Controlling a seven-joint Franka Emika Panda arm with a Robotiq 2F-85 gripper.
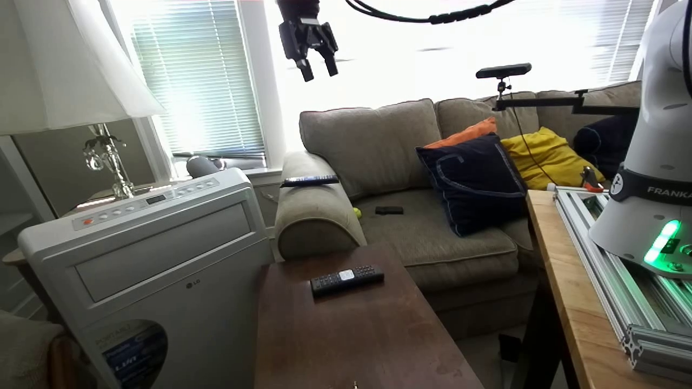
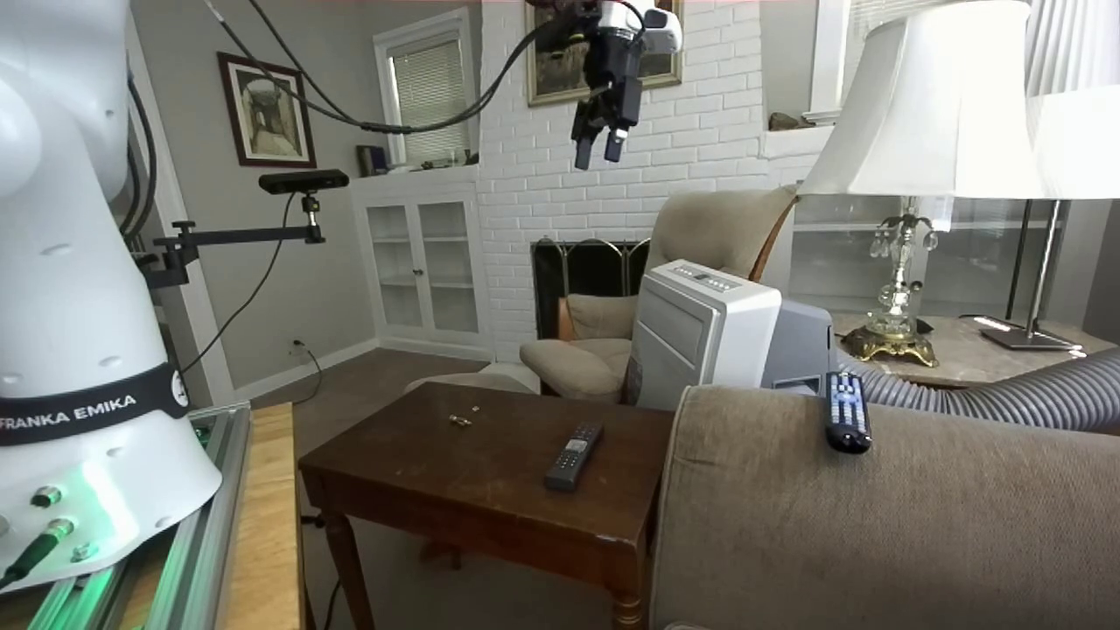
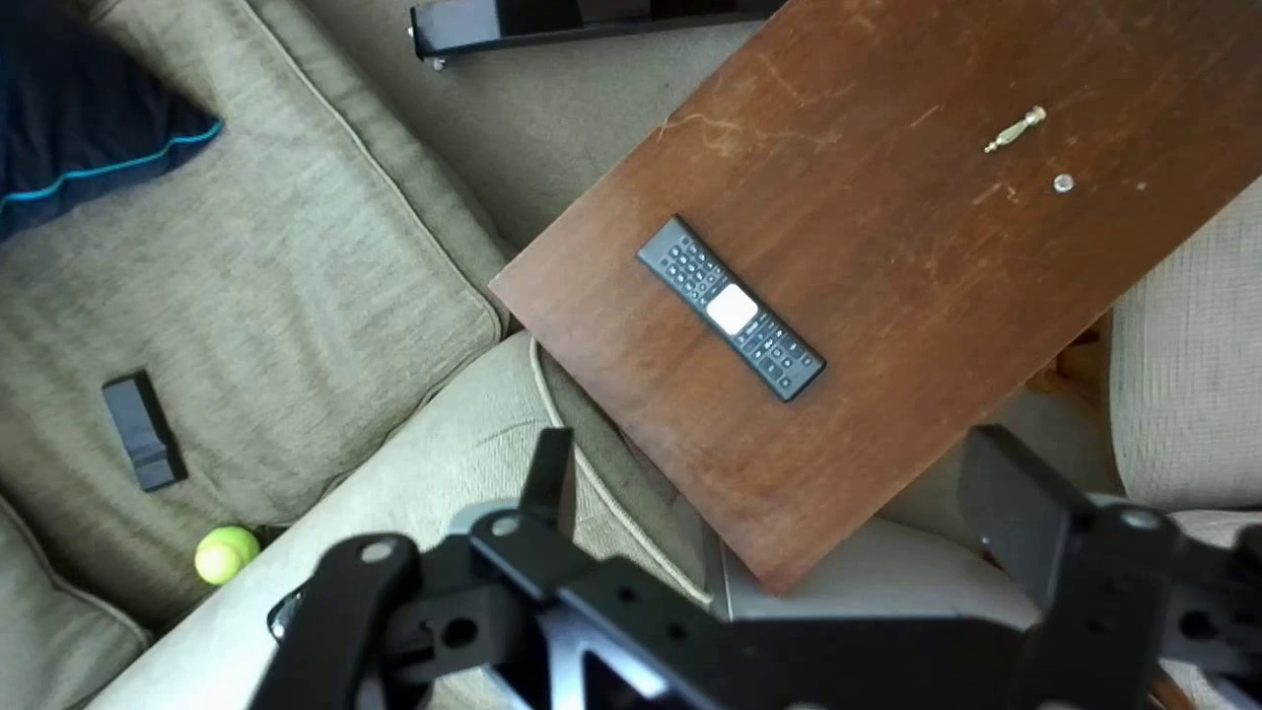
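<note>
My claw (image 1: 320, 74) hangs high, spread wide apart and empty, so I think I should line it up across the long sides of the remote (image 3: 732, 308), flat on the desk (image 3: 887, 207), then drop slowly.

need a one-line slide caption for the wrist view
Looking down past the open, empty gripper: a remote on a wooden table, beside a couch with a yellow-green ball.
</note>
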